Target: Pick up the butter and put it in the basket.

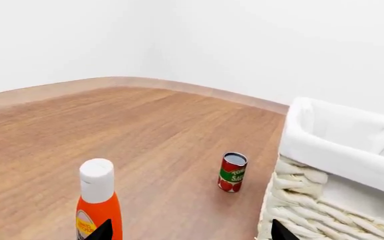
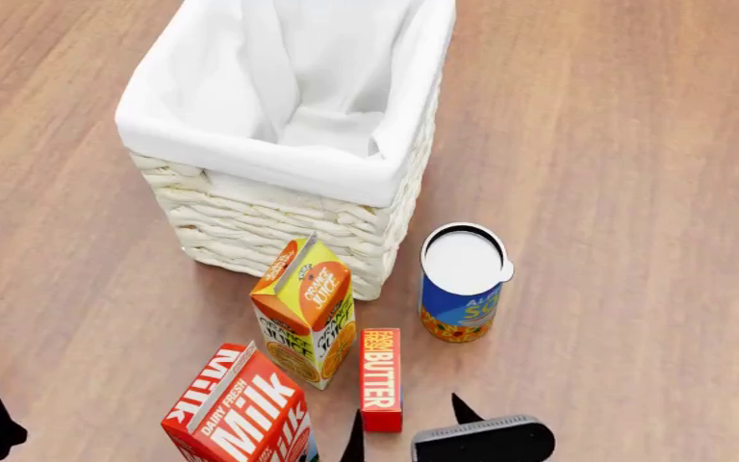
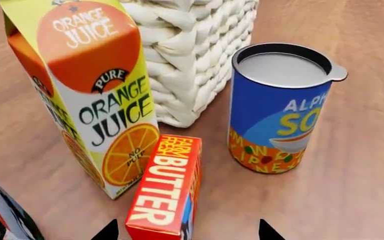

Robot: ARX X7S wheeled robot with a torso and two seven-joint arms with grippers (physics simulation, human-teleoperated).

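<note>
The butter (image 2: 381,377) is a small red-orange box lying flat on the wooden table, between the orange juice carton (image 2: 305,313) and the soup can (image 2: 462,284). In the right wrist view the butter (image 3: 165,187) points its near end at my right gripper (image 3: 186,231). That gripper is open, with its fingertips on either side of that end and not touching it. The basket (image 2: 280,164) stands just beyond, cream wicker with white lining. My left gripper (image 1: 190,232) is open and empty, off to the basket's (image 1: 339,150) side.
A red milk carton (image 2: 242,414) stands close to the butter and my right gripper (image 2: 407,416). The juice carton (image 3: 88,95) and soup can (image 3: 282,110) flank the butter tightly. In the left wrist view an orange bottle (image 1: 98,200) and a tomato can (image 1: 233,172) stand near the basket.
</note>
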